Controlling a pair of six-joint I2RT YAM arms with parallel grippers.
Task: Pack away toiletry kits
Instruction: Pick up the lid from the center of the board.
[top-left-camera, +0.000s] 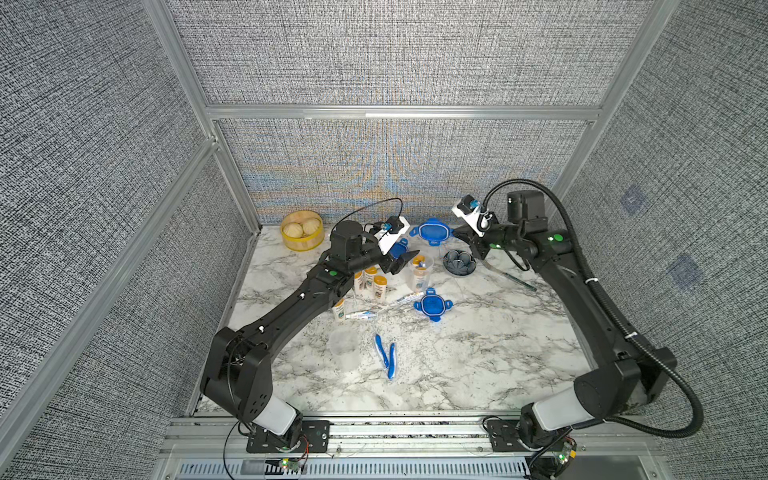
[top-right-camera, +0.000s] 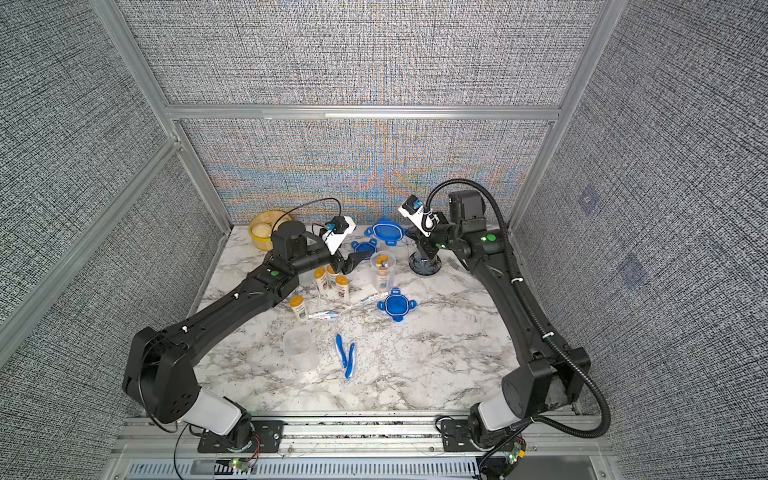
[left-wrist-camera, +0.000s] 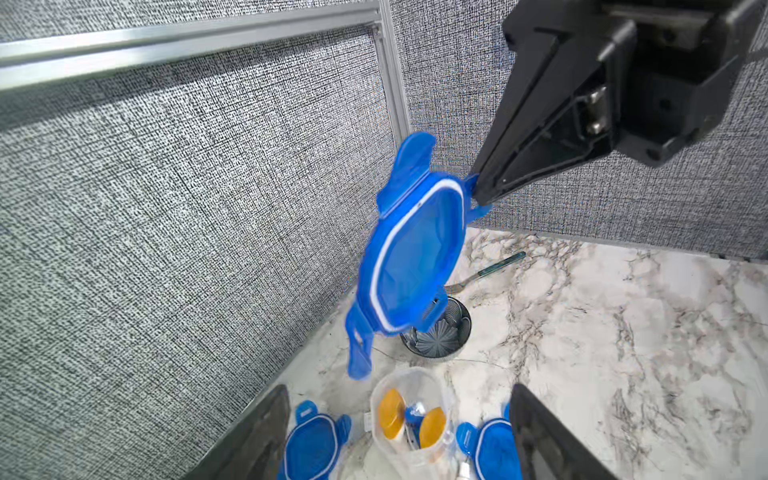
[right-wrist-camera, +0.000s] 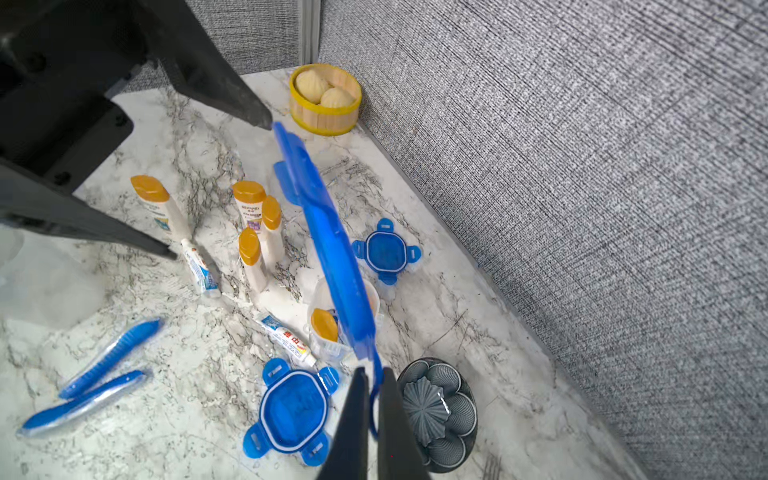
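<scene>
Blue plastic, pinched at one tab: the right gripper (right-wrist-camera: 373, 372) is clenched on a clip lid (left-wrist-camera: 415, 253) and holds it in the air, steeply tilted, above the filled cup (left-wrist-camera: 409, 419). The left gripper (top-left-camera: 404, 261) is released, jaws spread wide. One tip is just beside the lid's far tab, and it grasps nothing. The cup stands upright on the marble tabletop (top-left-camera: 478, 332) and contains two orange-capped bottles and a blue item, probably a toothbrush.

Step in hand, as judged: closing the first kit. The next move calls for closing the left gripper on the lid's far tab to take it from the right gripper.

Outward, two spare lids (right-wrist-camera: 386, 251) (right-wrist-camera: 293, 405), an empty cup (top-left-camera: 343, 343), four loose bottles (right-wrist-camera: 249, 205), two toothpaste tubes (right-wrist-camera: 284, 336) and two toothbrushes (top-left-camera: 381, 351) lie unpacked.

Writing: the bottle labels carry a short capitalised word and the tubes carry red characters. Neither is legible.
</scene>
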